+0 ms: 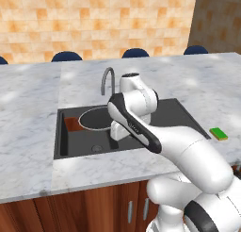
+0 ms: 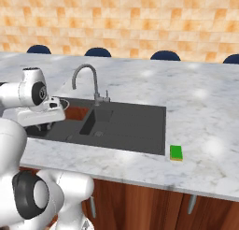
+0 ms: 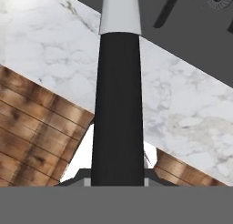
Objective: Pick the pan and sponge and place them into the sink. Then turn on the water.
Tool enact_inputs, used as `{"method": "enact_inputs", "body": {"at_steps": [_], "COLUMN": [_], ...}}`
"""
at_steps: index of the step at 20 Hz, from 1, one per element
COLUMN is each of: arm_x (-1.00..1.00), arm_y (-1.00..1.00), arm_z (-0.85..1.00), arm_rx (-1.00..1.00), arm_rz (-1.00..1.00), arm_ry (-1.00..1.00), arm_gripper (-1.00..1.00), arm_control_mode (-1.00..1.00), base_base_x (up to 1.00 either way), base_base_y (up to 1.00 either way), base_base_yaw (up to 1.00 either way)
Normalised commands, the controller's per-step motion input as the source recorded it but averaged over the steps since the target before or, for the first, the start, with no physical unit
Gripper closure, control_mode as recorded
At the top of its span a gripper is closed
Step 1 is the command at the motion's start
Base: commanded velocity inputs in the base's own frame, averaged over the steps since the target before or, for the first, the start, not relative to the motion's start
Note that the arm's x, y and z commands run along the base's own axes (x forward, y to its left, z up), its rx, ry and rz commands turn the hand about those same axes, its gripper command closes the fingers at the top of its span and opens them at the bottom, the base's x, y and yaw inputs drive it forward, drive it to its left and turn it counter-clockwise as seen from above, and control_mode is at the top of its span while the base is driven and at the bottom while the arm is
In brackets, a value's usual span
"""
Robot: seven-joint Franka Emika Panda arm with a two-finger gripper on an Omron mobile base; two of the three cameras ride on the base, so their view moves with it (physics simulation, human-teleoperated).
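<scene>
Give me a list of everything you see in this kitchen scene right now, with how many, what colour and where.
pan: one, dark inside with a silvery rim, at the sink's left basin
sponge: one, green with a yellowish edge, on the counter right of the sink
sink: one, dark grey, set into the counter
faucet: one, grey metal gooseneck, behind the sink
counter: one, white-grey marble, across the scene
stools: at least four, dark blue, beyond the counter's far edge
wall: orange-tan tile, at the back
cabinets: brown wood with grey handles, under the counter
arm: one, white with dark joints, reaching over the sink
end effector: one, closed on the pan's black handle
</scene>
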Motion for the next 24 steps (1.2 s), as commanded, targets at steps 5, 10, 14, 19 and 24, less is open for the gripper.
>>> {"method": "enact_inputs", "body": {"at_steps": [5, 10, 14, 19, 24], "arm_x": [0.04, 0.05, 0.13, 0.16, 0.19], "arm_y": [0.12, 0.04, 0.09, 0.13, 0.21], "arm_z": [-0.10, -0.14, -0.13, -0.13, -0.07], "arm_rx": [0.01, 0.00, 0.01, 0.00, 0.00], "arm_rz": [-0.08, -0.12, -0.09, -0.07, -0.07], "arm_ry": [0.05, 0.05, 0.04, 0.07, 0.05], "arm_gripper": [1.00, 1.00, 1.00, 1.00, 1.00], "arm_control_mode": [-1.00, -1.00, -1.00, -1.00, -1.00], "base_base_x": [0.00, 0.00, 0.00, 0.00, 0.00], "base_base_y": [0.00, 0.00, 0.00, 0.00, 0.00], "base_base_yaw": [0.00, 0.00, 0.00, 0.00, 0.00]}}
